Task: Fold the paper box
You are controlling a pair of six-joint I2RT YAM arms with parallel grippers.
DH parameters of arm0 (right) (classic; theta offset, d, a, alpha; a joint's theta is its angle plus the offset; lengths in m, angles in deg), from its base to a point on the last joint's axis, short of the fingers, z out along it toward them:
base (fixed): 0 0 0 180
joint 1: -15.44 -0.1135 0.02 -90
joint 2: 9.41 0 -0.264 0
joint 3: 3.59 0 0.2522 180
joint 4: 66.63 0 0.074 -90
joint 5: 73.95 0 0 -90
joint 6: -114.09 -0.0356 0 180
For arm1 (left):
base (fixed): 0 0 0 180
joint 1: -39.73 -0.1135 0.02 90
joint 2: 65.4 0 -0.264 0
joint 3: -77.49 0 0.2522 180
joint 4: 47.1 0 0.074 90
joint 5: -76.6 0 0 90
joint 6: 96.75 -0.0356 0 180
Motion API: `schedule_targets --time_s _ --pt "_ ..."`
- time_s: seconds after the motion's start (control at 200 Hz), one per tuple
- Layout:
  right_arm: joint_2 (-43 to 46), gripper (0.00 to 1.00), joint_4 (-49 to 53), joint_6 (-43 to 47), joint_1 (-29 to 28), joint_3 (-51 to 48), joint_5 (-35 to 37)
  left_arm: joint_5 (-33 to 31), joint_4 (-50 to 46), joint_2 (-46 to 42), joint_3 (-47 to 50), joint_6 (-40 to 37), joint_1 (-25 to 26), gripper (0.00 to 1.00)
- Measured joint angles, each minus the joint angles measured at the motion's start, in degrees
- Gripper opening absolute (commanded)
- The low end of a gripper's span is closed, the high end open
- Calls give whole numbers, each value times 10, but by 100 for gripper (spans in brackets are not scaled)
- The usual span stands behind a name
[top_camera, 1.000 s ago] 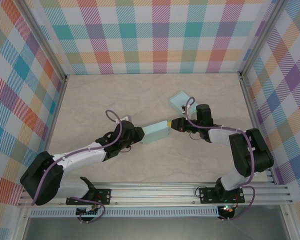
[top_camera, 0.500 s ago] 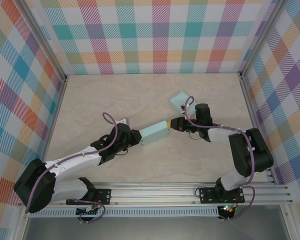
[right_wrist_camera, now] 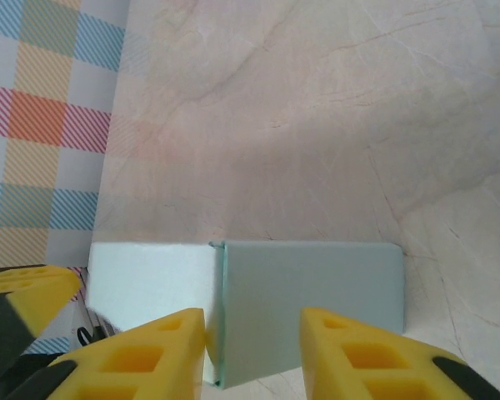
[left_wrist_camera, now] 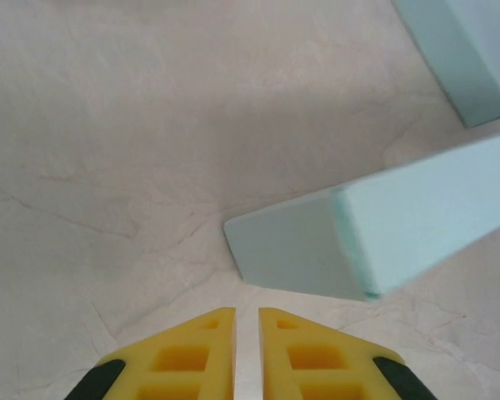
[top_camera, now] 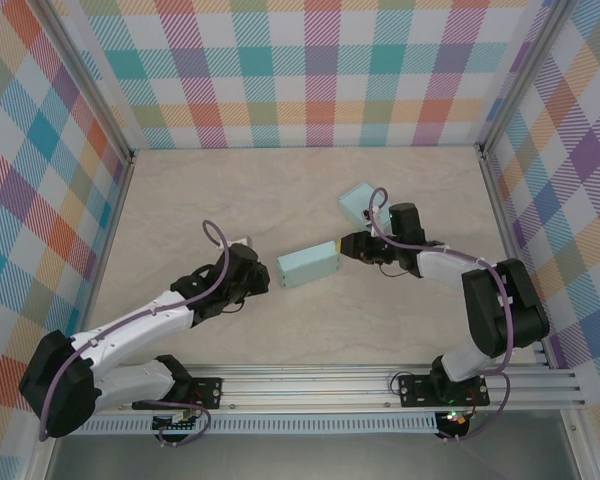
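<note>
1. Right gripper (top_camera: 346, 246): jaws parted, empty, at the paper box's (top_camera: 309, 266) right end.
2. Left gripper (top_camera: 263, 283): nearly closed, empty, just off the left end.
3. Box: mid-table, long axis running between both grippers.

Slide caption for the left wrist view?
Nearly closed yellow end effector faces the folded pale-green paper box on the marbled table.

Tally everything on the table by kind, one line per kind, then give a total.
Mint paper boxes: 2, one mid-table and one farther back
Robot grippers: 2, left and right
Total: 4
</note>
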Motion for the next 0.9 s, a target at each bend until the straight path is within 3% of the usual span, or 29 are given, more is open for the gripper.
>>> schedule_targets --time_s 0.215,0.345,0.445,0.565,0.72,0.9 --pt "2 64 50 -1 -1 45 -5 -17 -18 -5 -41 -87 -5 38" --pt "7 72 78 7 -2 86 -14 -9 -12 1 -68 -202 -9 72" --pt "26 81 103 14 -2 102 -12 16 -2 18 -100 -294 -12 88" --pt "76 100 145 18 -2 103 10 64 12 48 -138 -402 -16 92" --pt "163 100 212 28 -2 103 66 128 22 99 -161 -517 -16 88" --pt "283 99 300 32 -2 100 181 171 46 144 -157 -613 -16 88"
